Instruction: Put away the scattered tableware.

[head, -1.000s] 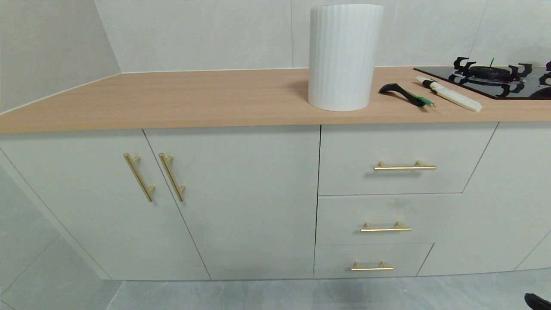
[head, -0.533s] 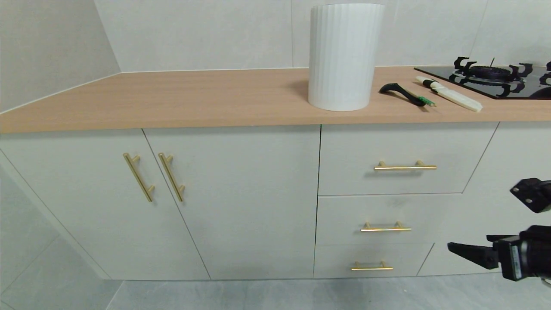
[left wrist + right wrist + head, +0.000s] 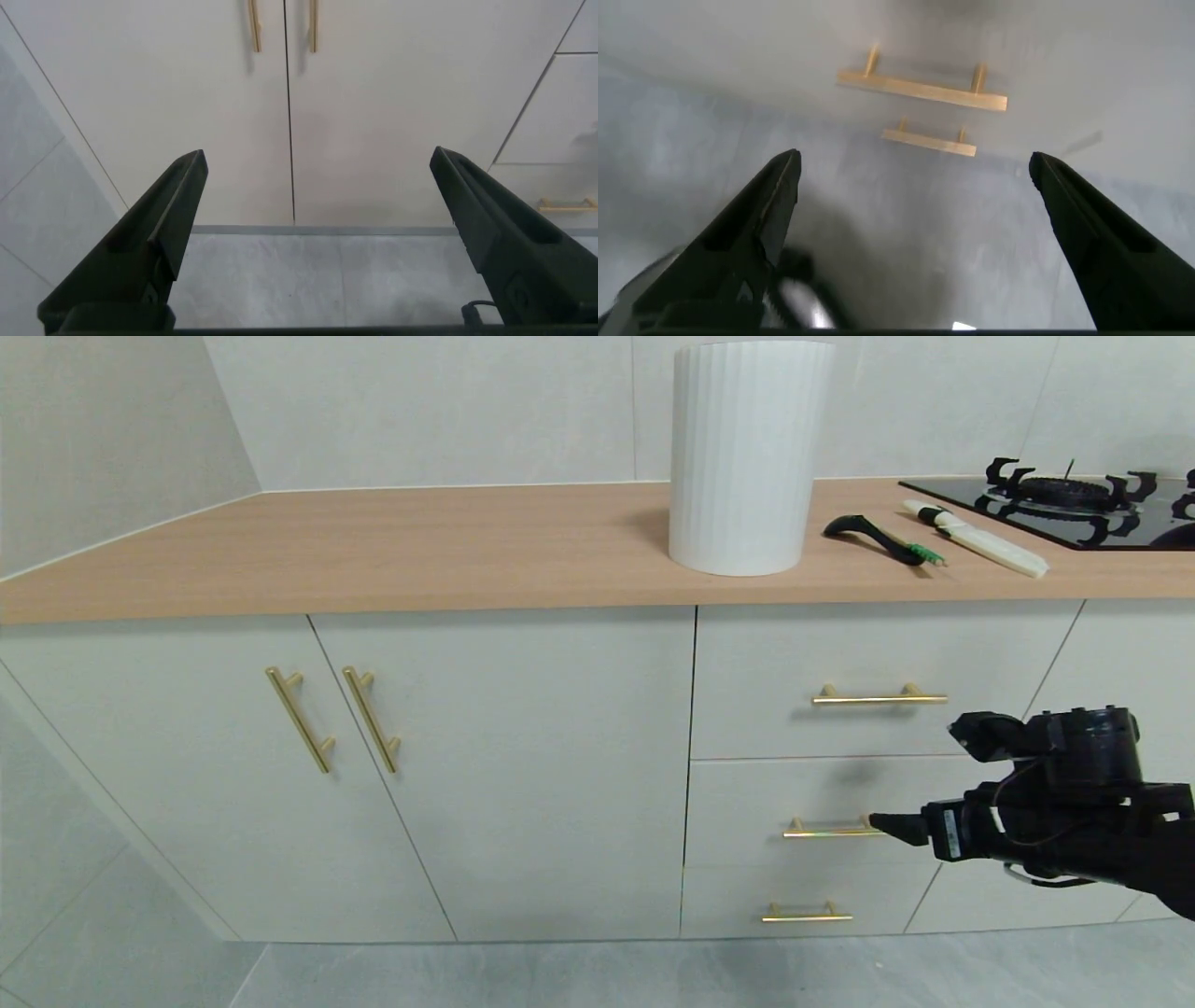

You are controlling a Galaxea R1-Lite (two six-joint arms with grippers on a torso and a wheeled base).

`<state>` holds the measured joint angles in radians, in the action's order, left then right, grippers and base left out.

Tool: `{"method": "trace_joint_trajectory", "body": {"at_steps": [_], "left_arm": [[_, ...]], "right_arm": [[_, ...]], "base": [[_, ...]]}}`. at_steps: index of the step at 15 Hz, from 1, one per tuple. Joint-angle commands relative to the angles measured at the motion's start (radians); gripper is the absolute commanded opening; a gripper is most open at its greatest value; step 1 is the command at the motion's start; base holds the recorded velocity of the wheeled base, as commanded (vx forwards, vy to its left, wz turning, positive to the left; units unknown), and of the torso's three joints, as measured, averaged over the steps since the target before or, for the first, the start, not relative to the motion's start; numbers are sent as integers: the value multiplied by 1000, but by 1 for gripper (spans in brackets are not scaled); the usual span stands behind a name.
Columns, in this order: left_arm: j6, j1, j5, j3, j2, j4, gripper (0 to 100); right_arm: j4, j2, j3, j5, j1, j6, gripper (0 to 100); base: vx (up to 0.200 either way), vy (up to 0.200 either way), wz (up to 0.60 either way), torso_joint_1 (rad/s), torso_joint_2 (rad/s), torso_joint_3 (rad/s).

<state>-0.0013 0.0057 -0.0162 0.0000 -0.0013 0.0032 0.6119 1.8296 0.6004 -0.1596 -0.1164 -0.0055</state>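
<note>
Right pincer (image 3: 917, 775) wide open, empty, beside middle drawer handle (image 3: 836, 832)

A kitchen: wooden countertop (image 3: 420, 551), black gas hob (image 3: 1055, 509), pale cabinet doors (image 3: 504, 765) and drawers (image 3: 840, 653) with brass handles (image 3: 878, 699).

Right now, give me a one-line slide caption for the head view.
Open right gripper near the middle drawer handle; white canister and a black-handled tool on the wooden counter above.

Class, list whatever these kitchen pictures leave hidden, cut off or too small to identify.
White canister contents: head view, its own wall hides them.
Drawers, insides: head view, closed fronts.
Stove: head view, cut off at the right edge.
Black-handled utensil and white utensil: head view, too small to identify.
</note>
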Motion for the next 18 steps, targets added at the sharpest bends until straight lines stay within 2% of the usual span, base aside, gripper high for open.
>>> {"method": "trace_joint_trajectory", "body": {"at_steps": [1, 9, 11, 13, 18], "left_arm": [[0, 0, -1, 0, 1, 0, 100], [0, 0, -1, 0, 1, 0, 100], [0, 0, -1, 0, 1, 0, 100], [0, 0, -1, 0, 1, 0, 100], [0, 0, 1, 0, 1, 0, 100]], "right_arm": [[63, 177, 38, 2, 4, -8, 100], [212, 326, 75, 55, -16, -4, 100], [324, 402, 78, 110, -29, 2, 100], [358, 450, 96, 157, -29, 2, 100], [451, 496, 99, 170, -39, 36, 100]], "base": [[0, 0, 0, 0, 0, 0], [0, 0, 0, 0, 0, 0], [0, 0, 0, 0, 0, 0], [0, 0, 0, 0, 0, 0], [0, 0, 0, 0, 0, 0]]}}
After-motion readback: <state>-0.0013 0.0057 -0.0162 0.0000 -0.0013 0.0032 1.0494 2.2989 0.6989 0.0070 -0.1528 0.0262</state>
